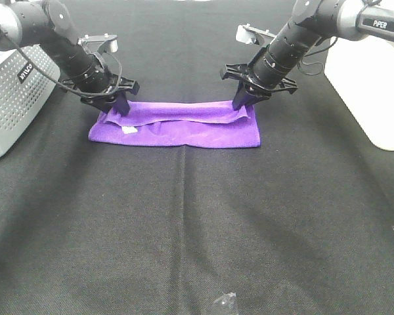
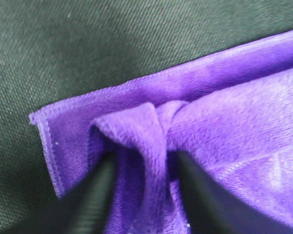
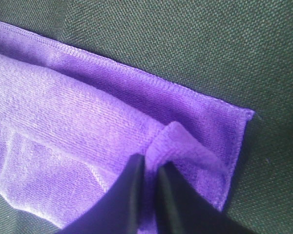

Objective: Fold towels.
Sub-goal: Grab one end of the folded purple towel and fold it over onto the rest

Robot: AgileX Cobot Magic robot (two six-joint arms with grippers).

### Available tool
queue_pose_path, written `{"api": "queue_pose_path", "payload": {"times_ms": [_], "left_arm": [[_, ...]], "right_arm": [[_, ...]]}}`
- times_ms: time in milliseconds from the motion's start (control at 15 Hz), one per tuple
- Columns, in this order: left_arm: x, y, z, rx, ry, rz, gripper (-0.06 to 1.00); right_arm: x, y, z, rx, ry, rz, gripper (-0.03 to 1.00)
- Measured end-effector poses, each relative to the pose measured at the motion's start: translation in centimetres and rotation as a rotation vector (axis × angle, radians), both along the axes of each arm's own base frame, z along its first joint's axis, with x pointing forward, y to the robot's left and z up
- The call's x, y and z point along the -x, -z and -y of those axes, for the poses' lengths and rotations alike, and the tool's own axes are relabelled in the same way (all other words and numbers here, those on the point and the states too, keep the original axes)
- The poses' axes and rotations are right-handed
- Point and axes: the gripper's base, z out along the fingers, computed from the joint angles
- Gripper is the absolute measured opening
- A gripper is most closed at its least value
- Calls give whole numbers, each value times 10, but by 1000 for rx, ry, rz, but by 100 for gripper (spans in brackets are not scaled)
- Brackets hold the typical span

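The purple towel (image 1: 184, 128) lies on the black table cloth as a long strip, folded over on itself, with its small white tag (image 1: 129, 130) near the left end. My left gripper (image 1: 113, 105) is at the strip's far left corner. In the left wrist view its fingers (image 2: 95, 195) pinch a raised ridge of the towel (image 2: 146, 141). My right gripper (image 1: 241, 105) is at the far right corner. In the right wrist view its fingers (image 3: 134, 187) are nearly together on a fold of the towel (image 3: 180, 141).
A grey perforated box (image 1: 13, 98) stands at the left edge. A white object (image 1: 368, 92) stands at the right edge. A small clear item (image 1: 223, 303) lies at the front edge of the black table cloth (image 1: 184, 223).
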Motion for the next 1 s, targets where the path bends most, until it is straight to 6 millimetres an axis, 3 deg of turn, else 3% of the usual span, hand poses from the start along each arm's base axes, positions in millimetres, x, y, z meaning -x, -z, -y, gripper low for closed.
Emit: {"api": "queue_pose_path", "payload": {"times_ms": [67, 267, 333, 400, 533, 667, 800, 933, 1000], "left_arm": [[0, 1, 0, 1, -9, -8, 49], [1, -10, -2, -17, -35, -55, 74], [0, -19, -3, -28, -33, -57, 79], [0, -27, -3, -41, -25, -64, 81], [1, -40, -8, -52, -14, -90, 82], [1, -42, -26, -46, -10, -125, 82], [-4, -38, -53, 54, -18, -130, 83], [-7, -30, -67, 123, -16, -135, 83], [-8, -17, -74, 150, -13, -151, 83]], "right_arm": [[0, 0, 0, 3, 1, 0, 19], [0, 1, 3, 37, 9, -2, 57], [0, 2, 4, 48, 4, -7, 70], [2, 2, 4, 54, -5, -27, 76], [9, -3, 6, 76, -37, -81, 79], [17, -21, 7, 89, -66, -118, 79], [23, -40, 8, 86, -71, -133, 79], [23, -43, 9, 97, -66, -131, 79], [24, -46, 9, 100, -64, -131, 79]]}}
